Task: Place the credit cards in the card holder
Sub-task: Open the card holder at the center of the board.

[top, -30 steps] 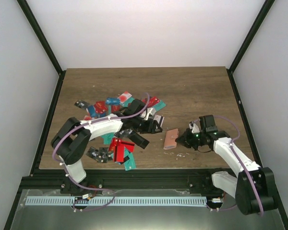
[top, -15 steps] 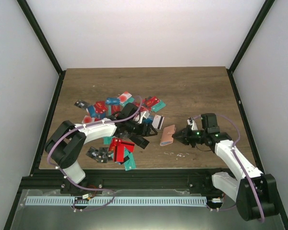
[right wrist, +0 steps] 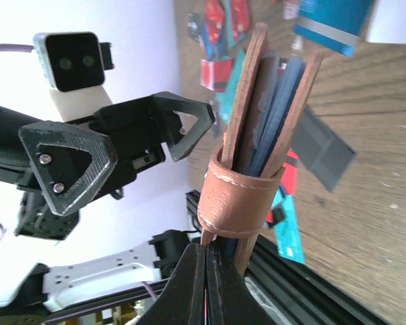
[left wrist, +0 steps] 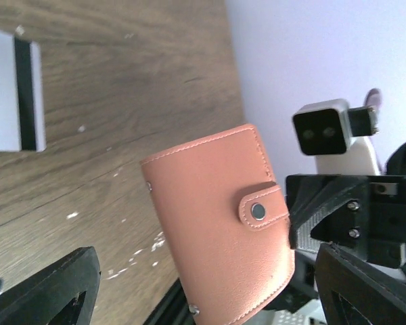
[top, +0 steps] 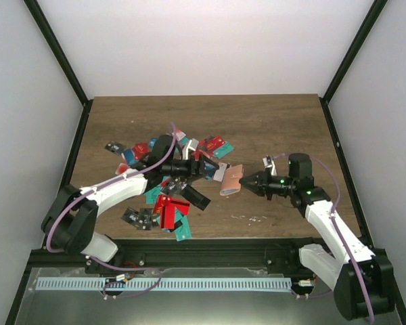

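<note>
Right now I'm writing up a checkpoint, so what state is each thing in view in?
card holder: strap snapped shut, pinched at its strap end by the right gripper.
right gripper: shut on the card holder.
left gripper: open, empty, facing the card holder.
credit cards: loose, heaped on the table, none gripped.

One card holder (top: 231,181), two arms (top: 118,189) (top: 325,217), and credit cards (top: 170,206) too heaped to count.

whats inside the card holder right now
Inside the card holder, edges of blue and grey cards show between its leather flaps. Their faces and their count are hidden by the flaps.
</note>
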Robot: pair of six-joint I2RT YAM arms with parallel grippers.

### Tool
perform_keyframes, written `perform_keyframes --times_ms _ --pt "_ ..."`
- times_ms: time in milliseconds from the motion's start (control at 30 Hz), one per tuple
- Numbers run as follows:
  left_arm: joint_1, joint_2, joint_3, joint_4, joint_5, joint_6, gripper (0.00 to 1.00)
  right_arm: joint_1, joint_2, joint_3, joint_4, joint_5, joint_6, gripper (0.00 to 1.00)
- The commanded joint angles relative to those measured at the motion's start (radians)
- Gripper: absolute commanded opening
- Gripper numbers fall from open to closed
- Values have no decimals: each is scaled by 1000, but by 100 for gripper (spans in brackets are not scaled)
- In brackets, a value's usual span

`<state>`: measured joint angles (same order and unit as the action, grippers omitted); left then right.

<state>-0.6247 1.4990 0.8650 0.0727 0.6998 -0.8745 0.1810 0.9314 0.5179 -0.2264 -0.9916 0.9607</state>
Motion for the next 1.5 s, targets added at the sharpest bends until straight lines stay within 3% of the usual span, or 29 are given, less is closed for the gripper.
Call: perform_keyframes --times_ms 0,200,333,767,1033,1167,1233,1300,1400,1467 --pt "17 -51 -11 145 50 -129 89 9 -13 101 159 -85 101 1" --pt "19 -71 5 210 61 -202 88 9 1 157 308 -140 202 1" --pt "18 -72 1 339 98 -294 86 9 7 186 386 -170 253 1" --pt "8 -40 22 642 147 -496 64 11 23 180 653 -213 406 1" --pt "2 -42 38 726 147 -528 30 11 40 168 713 -225 428 1" --pt "2 -45 42 728 144 -525 6 11 37 169 617 -227 377 1" --pt "2 -51 46 690 143 -503 4 11 39 206 421 -222 234 12" --pt "1 -69 61 568 133 -416 4 11 49 272 158 -190 46 32" --pt "1 -105 132 244 81 -203 4 11 58 377 -195 -56 -204 60" --pt "-1 -118 179 38 26 -68 4 10 58 428 -342 26 -303 75"
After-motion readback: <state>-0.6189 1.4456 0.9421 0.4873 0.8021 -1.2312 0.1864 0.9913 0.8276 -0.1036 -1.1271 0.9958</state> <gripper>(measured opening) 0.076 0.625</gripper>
